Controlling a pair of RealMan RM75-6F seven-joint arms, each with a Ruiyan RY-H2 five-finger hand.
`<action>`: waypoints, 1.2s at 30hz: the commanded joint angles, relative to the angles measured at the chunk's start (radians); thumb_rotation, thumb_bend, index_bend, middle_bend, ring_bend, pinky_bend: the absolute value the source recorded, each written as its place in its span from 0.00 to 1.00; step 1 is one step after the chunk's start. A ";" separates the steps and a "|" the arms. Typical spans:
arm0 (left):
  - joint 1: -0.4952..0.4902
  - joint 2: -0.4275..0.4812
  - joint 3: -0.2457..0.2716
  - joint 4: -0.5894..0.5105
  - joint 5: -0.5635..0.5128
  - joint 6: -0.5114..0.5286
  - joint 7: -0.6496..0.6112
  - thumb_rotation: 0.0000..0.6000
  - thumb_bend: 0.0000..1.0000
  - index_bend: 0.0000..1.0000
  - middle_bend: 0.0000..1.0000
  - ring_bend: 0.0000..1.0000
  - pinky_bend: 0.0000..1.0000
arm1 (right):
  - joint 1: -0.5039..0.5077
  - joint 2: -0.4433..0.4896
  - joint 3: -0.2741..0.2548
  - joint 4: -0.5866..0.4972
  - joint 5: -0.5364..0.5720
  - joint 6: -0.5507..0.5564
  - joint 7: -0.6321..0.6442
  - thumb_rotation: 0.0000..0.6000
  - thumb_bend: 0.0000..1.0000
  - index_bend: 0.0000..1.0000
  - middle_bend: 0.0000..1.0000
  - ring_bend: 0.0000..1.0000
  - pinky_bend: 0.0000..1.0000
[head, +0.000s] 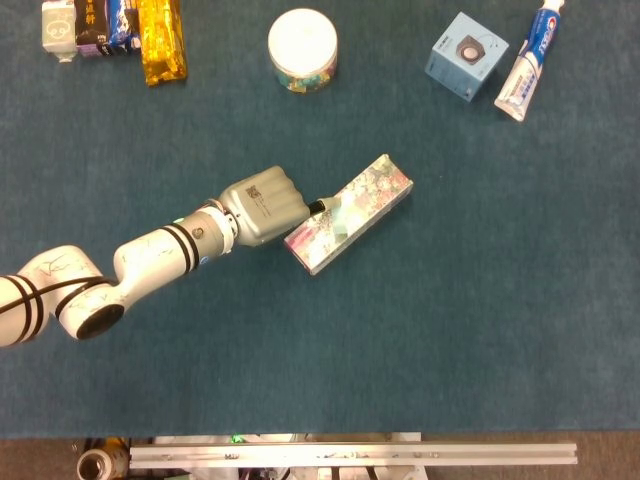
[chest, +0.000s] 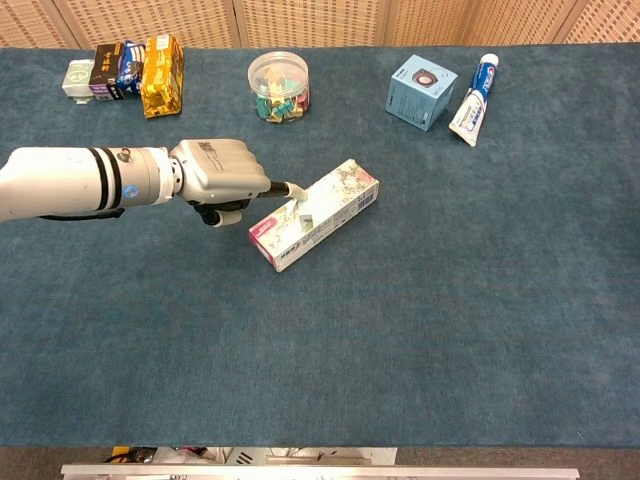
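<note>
Left hand (head: 262, 205) mostly curled w/ one finger out touching top of floral box (head: 350, 213) mid-table, holding nothing; box prob. light stiff cardboard, slides easy on cloth, so best gripped across its narrow long sides near middle; right hand unseen.

The left hand (head: 262, 205) sits at the middle of the blue table (head: 450, 340), and the long flowery box (head: 350, 213) lies right against it at 3 o'clock, blocking that way. From 4 to 8 o'clock the table is bare, so a hand could pass there. Toward 12 o'clock the round jar (head: 302, 48) stands well away. At 11 o'clock a row of snack packs (head: 112, 30) fills the far corner. At 1 and 2 o'clock the small blue box (head: 466, 56) and the toothpaste tube (head: 529, 63) stand well away.
</note>
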 joint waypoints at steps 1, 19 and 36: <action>0.002 0.007 0.003 -0.012 -0.001 0.009 0.005 1.00 0.55 0.06 0.86 0.98 1.00 | -0.001 0.001 0.000 -0.001 0.000 0.001 -0.001 1.00 0.35 0.53 0.72 0.83 0.83; -0.017 -0.014 -0.003 -0.013 -0.051 0.008 0.037 1.00 0.55 0.06 0.86 0.98 1.00 | -0.012 0.010 0.003 0.000 0.006 0.003 0.006 1.00 0.35 0.53 0.73 0.84 0.83; -0.029 -0.013 0.003 -0.030 -0.099 0.020 0.084 1.00 0.55 0.06 0.86 0.98 1.00 | -0.020 0.018 0.003 0.000 0.006 0.005 0.012 1.00 0.35 0.53 0.73 0.85 0.83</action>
